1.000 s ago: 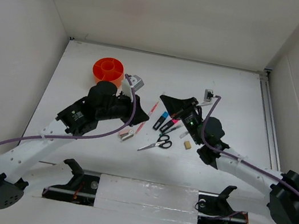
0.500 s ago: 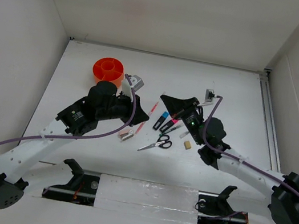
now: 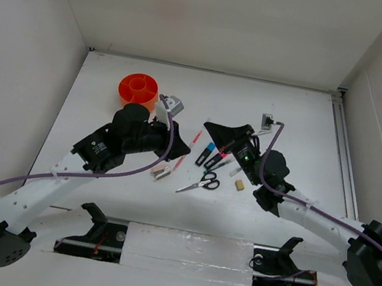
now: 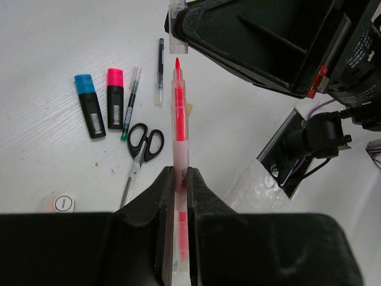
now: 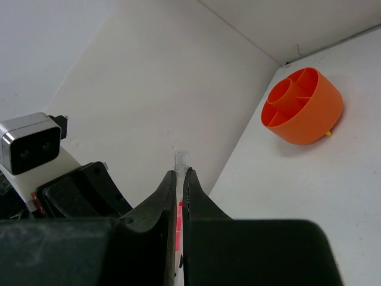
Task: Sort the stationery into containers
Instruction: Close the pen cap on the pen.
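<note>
Top view: the left gripper (image 3: 175,140) and the right gripper (image 3: 210,127) met tip to tip over the middle of the surface (image 3: 304,133), the thin red pen (image 3: 196,137) bridging them. The jaws' state was too small to read here. The orange tub (image 3: 139,89) sat far left. The blue-capped highlighter (image 3: 207,153), pink-capped highlighter (image 3: 217,156), scissors (image 3: 202,182), eraser (image 3: 240,185) and stapler (image 3: 161,173) lay loose near the middle, all outside the tub.

Left wrist view: the left gripper (image 4: 180,179) had its jaws clamped narrow on the red pen (image 4: 180,131), bare tip pointing away. Just past the tip, a clear cap (image 4: 177,36) was pinched in the right gripper's tip, apart from the pen. On the surface at left lay the blue-capped highlighter (image 4: 89,113), pink-capped highlighter (image 4: 115,106), scissors (image 4: 143,143) and the black-white pen (image 4: 159,71).

Right wrist view: the right gripper (image 5: 180,179) had its jaws nearly together on the clear cap (image 5: 180,159). The orange tub (image 5: 303,107) sat far right, dividers showing, the visible compartments holding nothing.
</note>
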{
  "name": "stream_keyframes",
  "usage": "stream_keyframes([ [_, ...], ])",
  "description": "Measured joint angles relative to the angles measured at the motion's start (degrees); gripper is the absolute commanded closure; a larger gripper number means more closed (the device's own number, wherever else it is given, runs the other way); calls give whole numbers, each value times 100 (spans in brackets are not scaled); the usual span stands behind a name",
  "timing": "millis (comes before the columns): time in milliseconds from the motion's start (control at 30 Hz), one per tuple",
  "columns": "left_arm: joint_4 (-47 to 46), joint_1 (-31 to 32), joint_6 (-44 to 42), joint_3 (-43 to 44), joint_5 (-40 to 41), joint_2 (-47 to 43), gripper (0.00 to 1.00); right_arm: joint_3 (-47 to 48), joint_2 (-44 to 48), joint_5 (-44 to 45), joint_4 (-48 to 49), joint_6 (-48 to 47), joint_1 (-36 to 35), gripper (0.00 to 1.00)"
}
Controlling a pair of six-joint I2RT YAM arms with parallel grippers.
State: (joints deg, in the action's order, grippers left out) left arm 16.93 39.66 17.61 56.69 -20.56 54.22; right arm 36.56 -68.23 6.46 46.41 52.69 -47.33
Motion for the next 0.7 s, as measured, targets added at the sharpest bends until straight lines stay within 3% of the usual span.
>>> stream_keyframes([
  [700,2,0,4,0,2,-9,100,0,-101,-85,35,-4,-33,100],
])
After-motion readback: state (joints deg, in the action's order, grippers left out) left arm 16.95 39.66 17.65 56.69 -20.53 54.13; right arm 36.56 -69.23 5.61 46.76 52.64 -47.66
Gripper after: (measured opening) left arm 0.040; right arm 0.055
